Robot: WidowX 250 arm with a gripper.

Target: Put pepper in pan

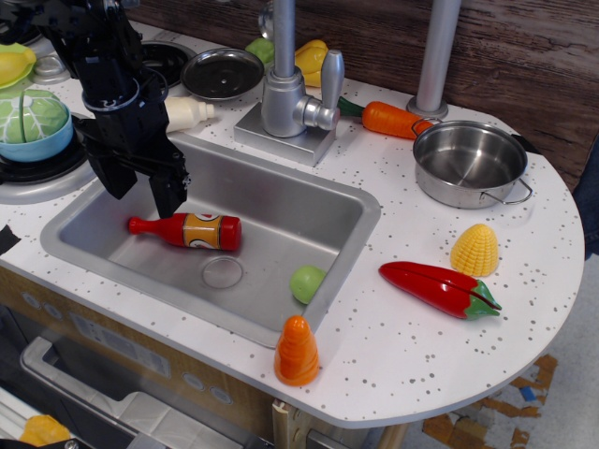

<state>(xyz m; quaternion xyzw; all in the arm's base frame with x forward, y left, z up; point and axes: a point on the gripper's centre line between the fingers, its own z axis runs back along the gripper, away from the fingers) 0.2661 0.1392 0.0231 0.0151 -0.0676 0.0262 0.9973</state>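
The red pepper [440, 287] with a green stem cap lies on the white speckled counter at the right, near the front. The shiny steel pan [468, 163] stands empty on the counter at the back right, beyond the pepper. My black gripper [143, 196] hangs over the left part of the sink, far left of both. Its fingers are apart and hold nothing. It is just above the neck of a red ketchup bottle [187, 229] lying in the sink.
The sink [290, 210] also holds a green ball [307, 282]. A yellow corn [475, 250] lies between pepper and pan. An orange carrot [391, 119], a faucet [292, 94], a grey post [434, 56] and a dark lid dish [223, 73] stand at the back. An orange cone [296, 351] stands at the front edge.
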